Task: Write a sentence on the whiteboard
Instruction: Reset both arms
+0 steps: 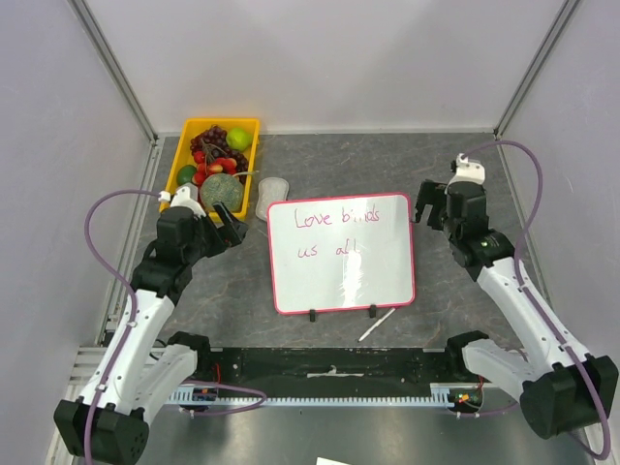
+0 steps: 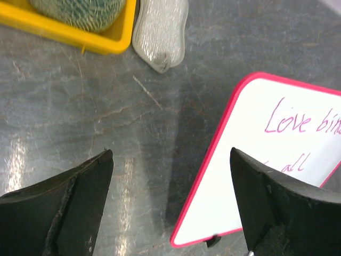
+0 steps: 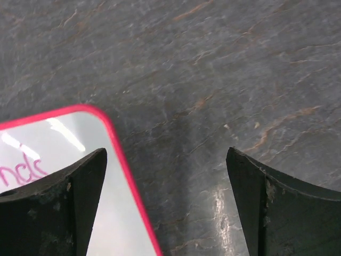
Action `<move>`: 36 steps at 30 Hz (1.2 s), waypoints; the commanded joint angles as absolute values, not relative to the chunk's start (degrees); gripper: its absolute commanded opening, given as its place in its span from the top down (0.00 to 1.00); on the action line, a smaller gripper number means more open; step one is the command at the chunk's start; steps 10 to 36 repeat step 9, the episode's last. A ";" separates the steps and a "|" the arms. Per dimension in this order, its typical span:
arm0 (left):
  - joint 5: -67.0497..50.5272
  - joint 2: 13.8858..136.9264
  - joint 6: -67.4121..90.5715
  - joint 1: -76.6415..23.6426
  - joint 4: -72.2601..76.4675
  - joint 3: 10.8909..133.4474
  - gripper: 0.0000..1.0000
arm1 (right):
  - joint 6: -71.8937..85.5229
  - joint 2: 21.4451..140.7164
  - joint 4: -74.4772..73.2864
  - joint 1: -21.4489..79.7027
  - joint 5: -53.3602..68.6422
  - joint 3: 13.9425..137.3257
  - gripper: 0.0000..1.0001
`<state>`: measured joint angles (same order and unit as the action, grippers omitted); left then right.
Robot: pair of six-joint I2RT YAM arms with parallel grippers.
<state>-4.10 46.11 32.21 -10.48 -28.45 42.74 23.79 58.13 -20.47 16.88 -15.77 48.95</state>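
Observation:
The whiteboard (image 1: 341, 281) stands mid-table, pink-red frame, two black feet on its near edge. The sentence (image 1: 334, 231) in thin pink cursive reads about "Love binds us all" in two lines. My left gripper (image 1: 235, 226) is open and empty, hovering just left of the board's far left corner (image 2: 256, 176). My right gripper (image 1: 433, 201) is open and empty over the board's far right corner (image 3: 53, 138). A thin white marker (image 1: 377, 325) lies on the table by the board's near edge.
A yellow tray (image 1: 180, 167) of fruit stands at the back left, its corner in the left wrist view (image 2: 96, 37). A grey-white eraser (image 1: 272, 193) lies between tray and board, also in the left wrist view (image 2: 160, 32). Walls enclose the dark stone table (image 1: 465, 291).

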 commanded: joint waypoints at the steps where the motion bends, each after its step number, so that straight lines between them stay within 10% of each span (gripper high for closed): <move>1: -1.24 45.44 27.60 -10.46 -18.64 42.10 0.05 | 21.45 58.45 -14.87 12.31 -13.09 51.24 0.02; 36: 3.42 44.21 25.49 -10.46 -10.29 38.59 0.07 | 19.78 61.78 -4.94 10.28 -16.69 48.17 0.02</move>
